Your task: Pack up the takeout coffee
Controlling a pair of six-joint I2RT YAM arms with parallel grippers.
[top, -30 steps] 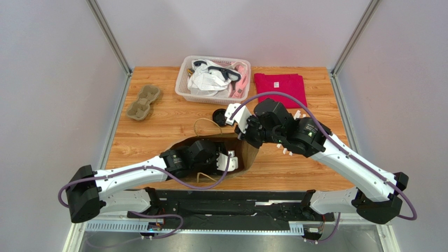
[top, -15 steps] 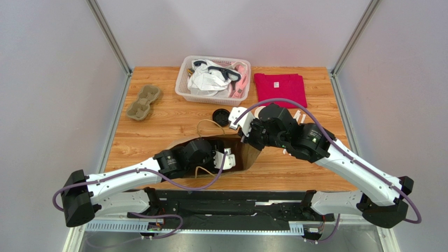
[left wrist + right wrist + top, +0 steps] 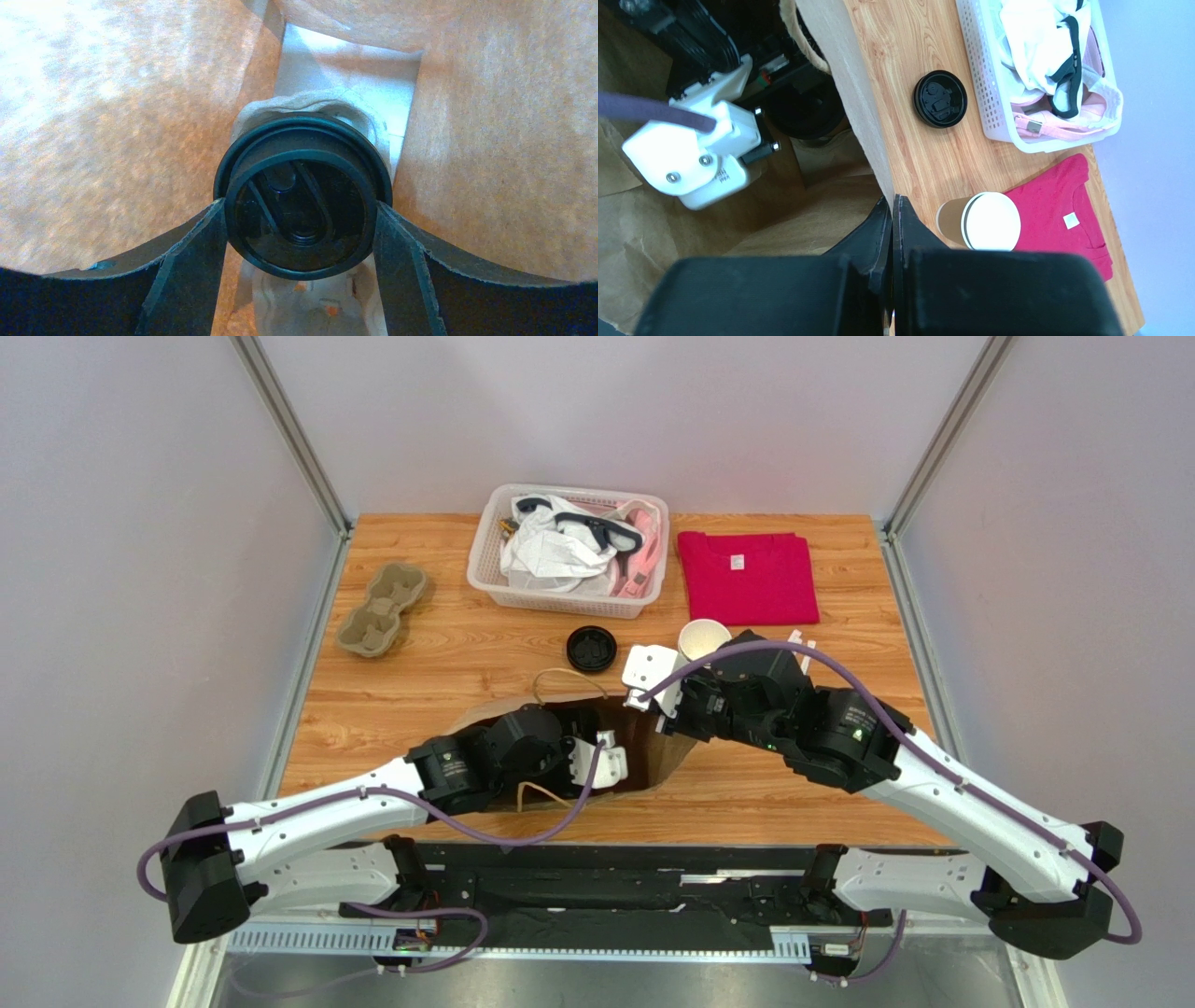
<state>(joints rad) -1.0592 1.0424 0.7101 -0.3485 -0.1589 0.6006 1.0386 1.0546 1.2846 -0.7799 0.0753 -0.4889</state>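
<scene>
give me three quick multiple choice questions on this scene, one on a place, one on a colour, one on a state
1. Where is the lidded coffee cup relative to the paper bag?
A beside it
B on top of it
C inside it

2. What colour is the folded shirt?
A red
B blue
C green

3. The right gripper is:
A wide open
B shut on the bag's rim
C shut on nothing

Answers:
1 C, kraft walls surround the cup in the left wrist view.
2 A, it is plainly red from above.
3 B, its fingers meet on the bag's edge.
</scene>
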